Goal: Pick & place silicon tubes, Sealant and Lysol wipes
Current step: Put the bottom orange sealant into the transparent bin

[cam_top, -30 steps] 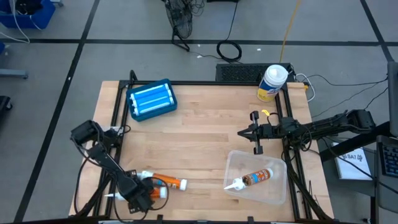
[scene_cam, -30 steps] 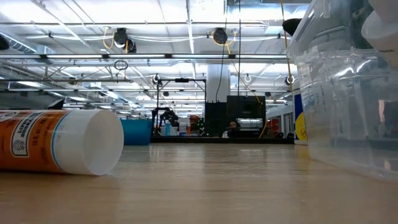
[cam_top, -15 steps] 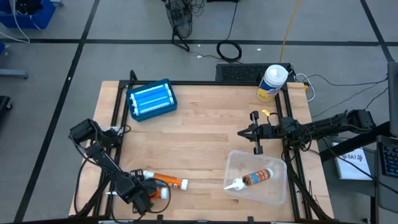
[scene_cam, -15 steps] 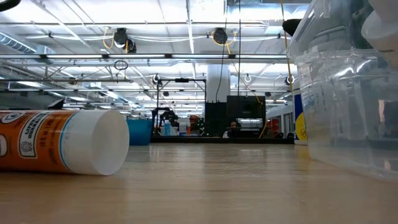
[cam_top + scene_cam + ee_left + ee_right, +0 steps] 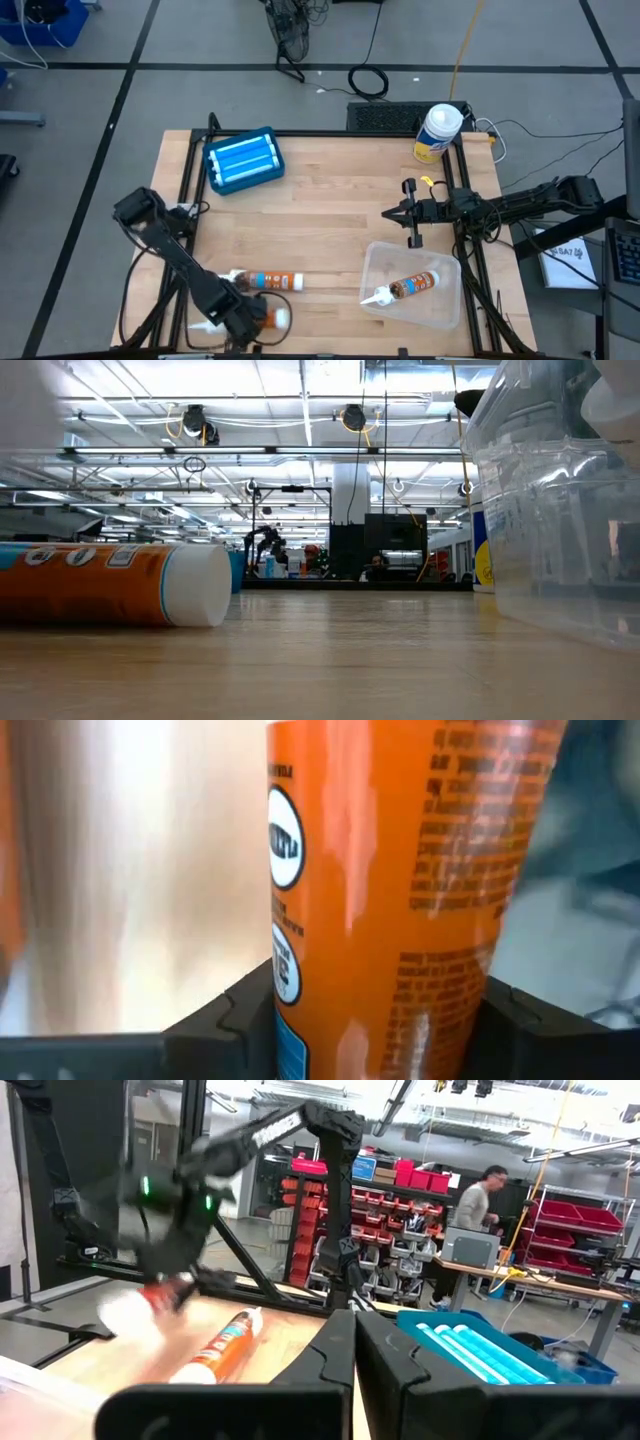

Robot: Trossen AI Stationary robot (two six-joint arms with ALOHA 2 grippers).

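Note:
Two orange silicone tubes sit near the table's front left. One tube [image 5: 268,281] lies on its side on the wood, also seen in the low view as the tube [image 5: 110,585]. My left gripper [image 5: 248,318] is shut on the other tube [image 5: 380,870], whose white end [image 5: 277,318] sticks out to the right. A brown sealant tube [image 5: 413,285] lies in a clear bin [image 5: 440,305]. The Lysol wipes [image 5: 437,132] stand at the far right corner. My right gripper [image 5: 410,213] hangs shut over the table's right half. My left gripper pinches the orange tube's body [image 5: 330,970] between its two fingers [image 5: 225,1015], which lie across the tube. The white end pokes out on the right of the gripper and the nozzle [image 5: 200,325] on the left. I cannot tell whether the tube is clear of the table.
A blue tray [image 5: 243,160] with pale blue tubes stands at the far left. A black frame rail [image 5: 470,250] runs along the table's right side. Bare wood [image 5: 330,210] lies in the middle. A person stands in the room beyond, in the right wrist view.
My left gripper has shut on one orange tube and shifted a little toward the table's right and near edge. The other orange tube has rolled slightly toward the far edge and now lies more side-on to the low view.

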